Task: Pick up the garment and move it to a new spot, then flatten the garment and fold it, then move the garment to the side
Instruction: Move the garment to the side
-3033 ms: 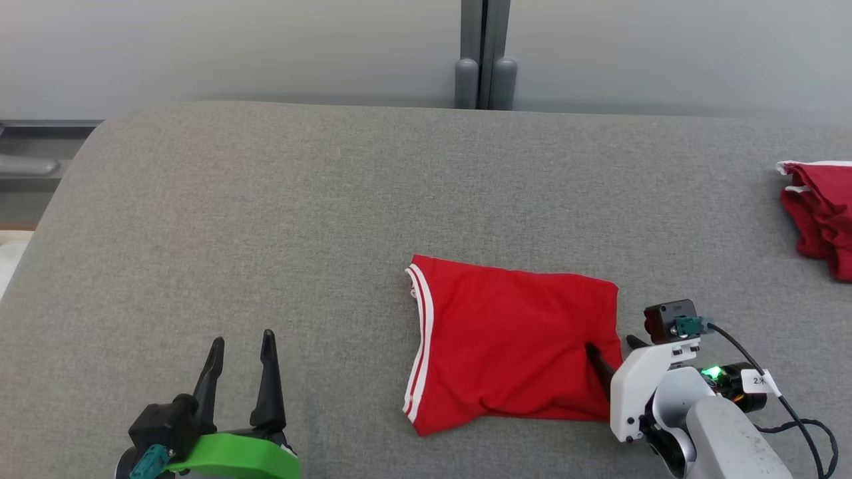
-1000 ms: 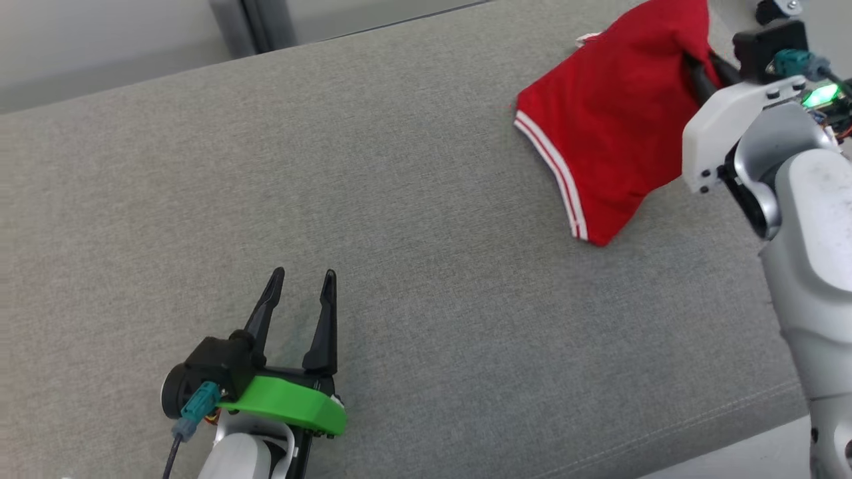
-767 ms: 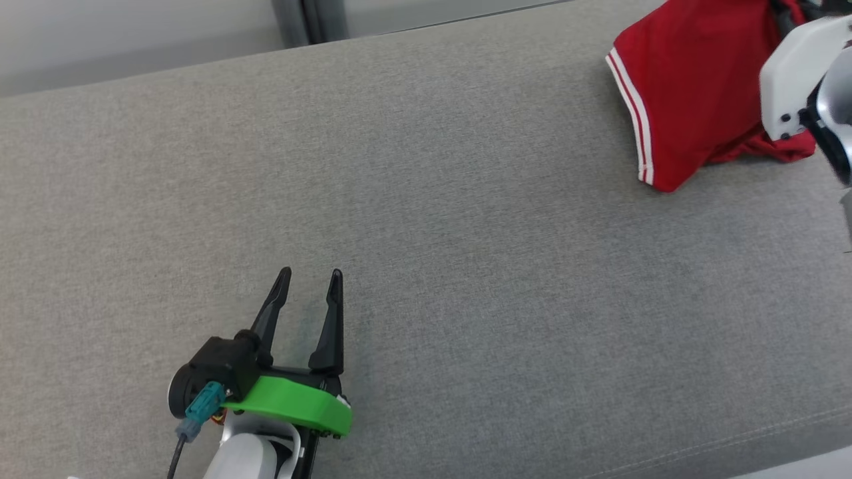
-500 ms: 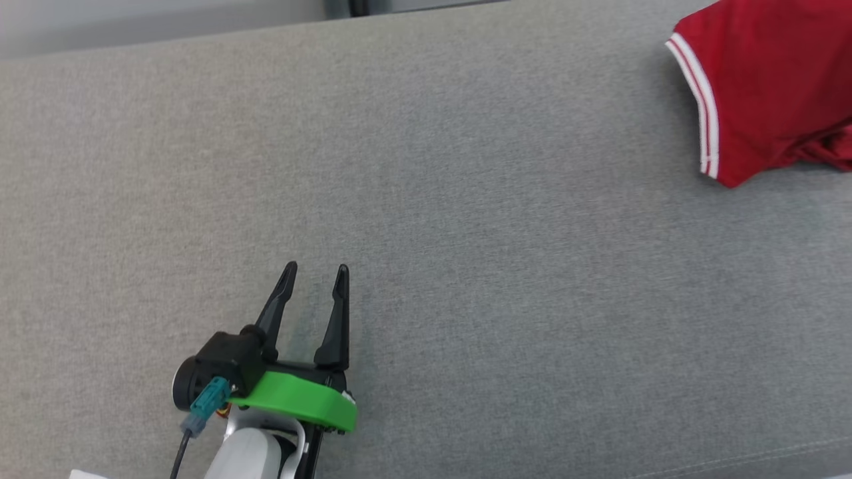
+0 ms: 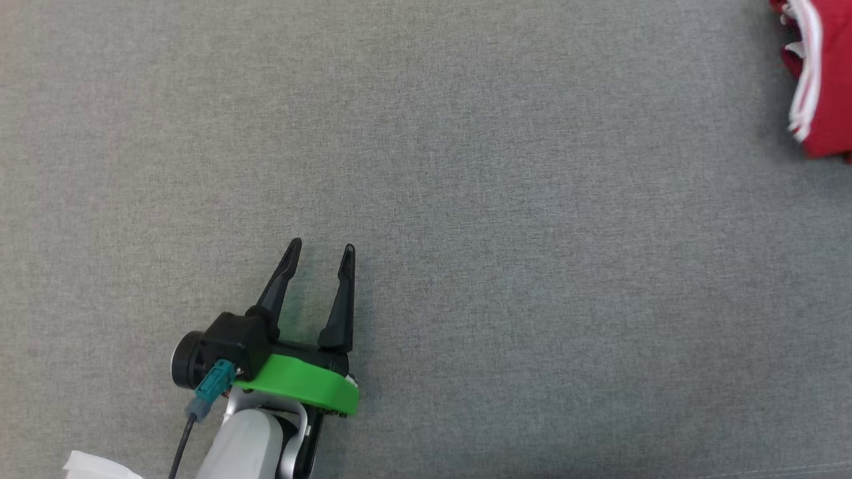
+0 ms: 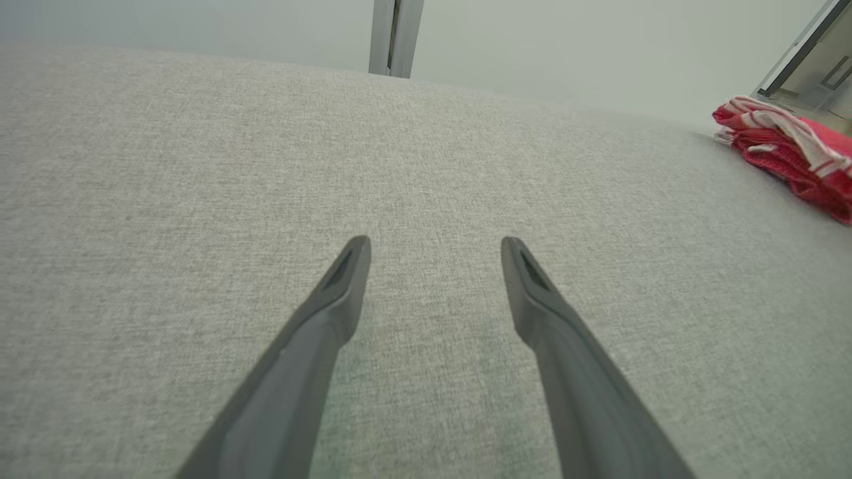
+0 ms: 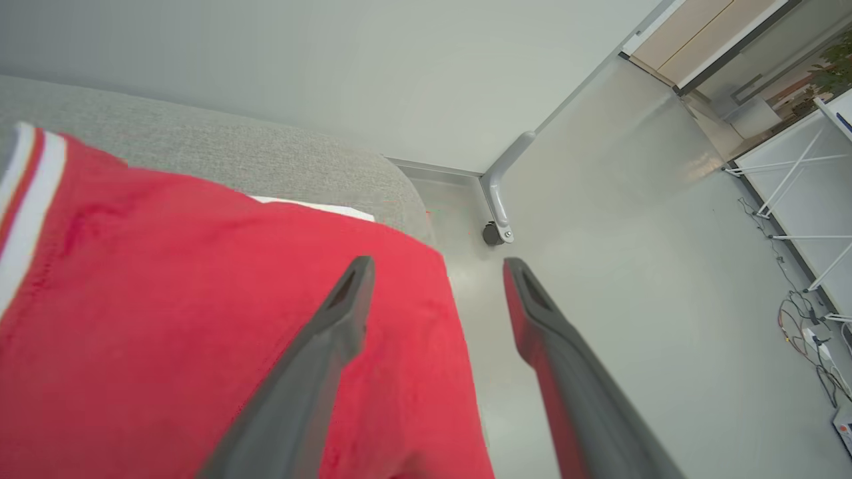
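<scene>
The garment is red with white stripes and lies folded on another red garment at the upper right edge of the head view. In the left wrist view the garment is part of a folded stack far to the right. My left gripper rests open over bare grey surface at the lower left, well apart from it, and its fingers hold nothing. My right gripper hovers open just above the garment, whose right edge runs between the two fingers. Nothing is pinched.
The grey padded surface spreads wide between my left gripper and the garment. In the right wrist view its rounded end drops to a pale floor, with a grey post and caster beside it. A white scrap shows at the bottom left.
My right gripper has opened and let go of the garment, which now lies at the right end of the surface. The head camera has swung, shifting the whole picture. My left gripper stayed open.
</scene>
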You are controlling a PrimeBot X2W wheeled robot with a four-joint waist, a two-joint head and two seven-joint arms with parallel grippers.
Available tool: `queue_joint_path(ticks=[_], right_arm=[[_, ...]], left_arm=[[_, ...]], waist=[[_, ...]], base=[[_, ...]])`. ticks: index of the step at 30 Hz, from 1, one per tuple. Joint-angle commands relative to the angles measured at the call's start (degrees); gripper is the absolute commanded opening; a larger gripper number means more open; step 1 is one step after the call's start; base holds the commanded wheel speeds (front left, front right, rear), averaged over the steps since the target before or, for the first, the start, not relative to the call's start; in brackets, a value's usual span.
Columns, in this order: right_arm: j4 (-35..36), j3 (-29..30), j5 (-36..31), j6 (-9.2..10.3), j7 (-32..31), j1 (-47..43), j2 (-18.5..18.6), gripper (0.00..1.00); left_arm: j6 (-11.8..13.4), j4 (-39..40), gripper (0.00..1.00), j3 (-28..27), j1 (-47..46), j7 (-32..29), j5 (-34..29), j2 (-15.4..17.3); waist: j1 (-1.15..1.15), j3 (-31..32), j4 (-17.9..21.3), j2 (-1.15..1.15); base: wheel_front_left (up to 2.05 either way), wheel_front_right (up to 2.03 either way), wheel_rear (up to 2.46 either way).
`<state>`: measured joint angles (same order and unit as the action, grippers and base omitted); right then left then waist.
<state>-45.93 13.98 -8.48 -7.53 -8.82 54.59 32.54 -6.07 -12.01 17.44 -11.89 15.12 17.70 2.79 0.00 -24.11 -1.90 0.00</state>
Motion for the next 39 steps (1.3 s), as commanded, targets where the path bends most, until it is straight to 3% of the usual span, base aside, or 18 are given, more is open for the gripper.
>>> queue_joint_path(ticks=[1, 10, 24, 34, 39], right_arm=[[-0.1, 1.2, -1.5, 0.10, 1.3, -0.6, -1.1, 1.00], [-2.1, -0.7, -4.7, 0.10, 9.2, 1.0, -7.5, 1.00], [-3.5, -6.9, -2.2, 0.10, 21.5, -3.2, -17.7, 1.00], [2.9, -4.5, 0.2, 0.10, 24.0, -15.8, -27.6, 1.00], [10.1, -5.6, 3.0, 0.10, 24.0, -25.1, -29.2, 1.00]], left_arm=[[-0.3, -0.1, 1.00, -0.4, -1.0, 0.0, -0.4, 0.2], [-0.5, -0.6, 1.00, -2.0, -1.4, 0.0, -1.8, 0.2], [-0.1, -0.6, 1.00, -8.8, 0.0, 0.0, -0.4, 0.2], [0.1, -1.1, 1.00, -13.9, 5.6, 0.0, 1.0, 0.2], [0.3, -1.7, 1.00, -14.6, 9.2, 0.0, 2.6, 0.2]], waist=[[0.00, -0.4, 0.3, 0.00], [0.00, 1.4, 3.0, 0.00], [0.00, 12.0, 2.7, 0.00], [0.00, 18.7, 1.8, 0.00], [0.00, 21.3, 1.6, 0.00]], base=[[0.00, 0.00, 0.00], [0.00, 0.00, 0.00], [0.00, 0.00, 0.00], [0.00, 0.00, 0.00], [0.00, 0.00, 0.00]])
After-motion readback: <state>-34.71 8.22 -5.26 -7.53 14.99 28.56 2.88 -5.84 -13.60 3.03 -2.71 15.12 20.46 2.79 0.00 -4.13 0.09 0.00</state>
